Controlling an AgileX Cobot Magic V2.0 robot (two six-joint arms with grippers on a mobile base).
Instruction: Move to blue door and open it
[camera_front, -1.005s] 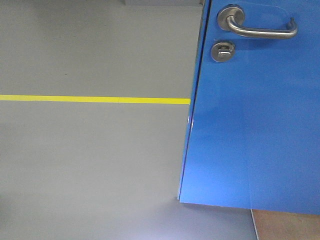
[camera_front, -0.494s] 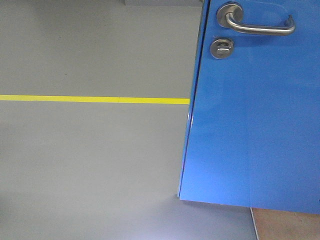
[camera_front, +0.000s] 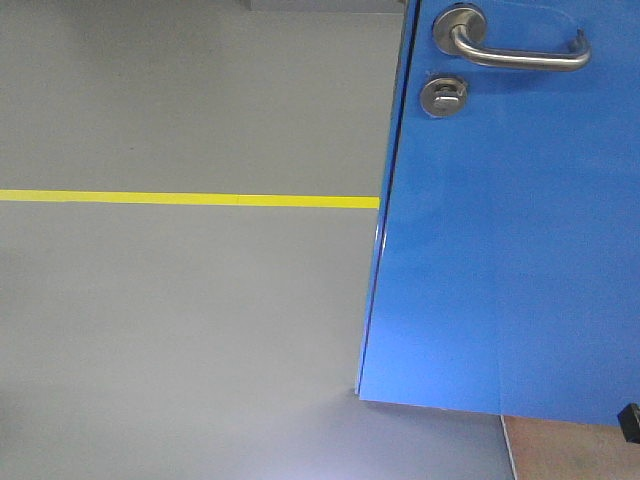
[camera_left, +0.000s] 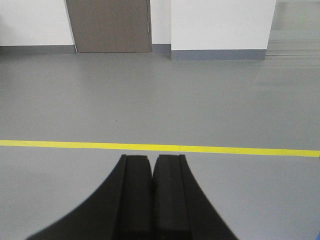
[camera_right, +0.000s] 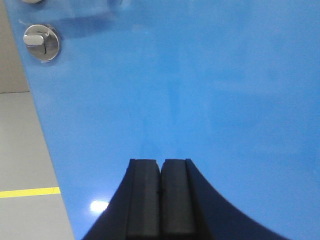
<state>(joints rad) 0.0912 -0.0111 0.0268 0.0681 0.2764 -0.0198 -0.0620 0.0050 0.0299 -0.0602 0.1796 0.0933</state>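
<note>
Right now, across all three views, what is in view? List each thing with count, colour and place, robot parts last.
blue door: one, glossy bright blue, right half of the front view; fills the right wrist view.
lever handle: one, brushed steel, top of the door, pointing right.
thumb-turn lock: one, round steel, just below the handle's hub.
yellow floor line: one, yellow, across the grey floor, ending at the door's edge.
brown door: one, dark brown, far wall in the left wrist view.
white walls: white with grey skirting, far side.
left end effector: black, fingers together, over the floor.
right end effector: black, fingers together, facing the door panel.
</note>
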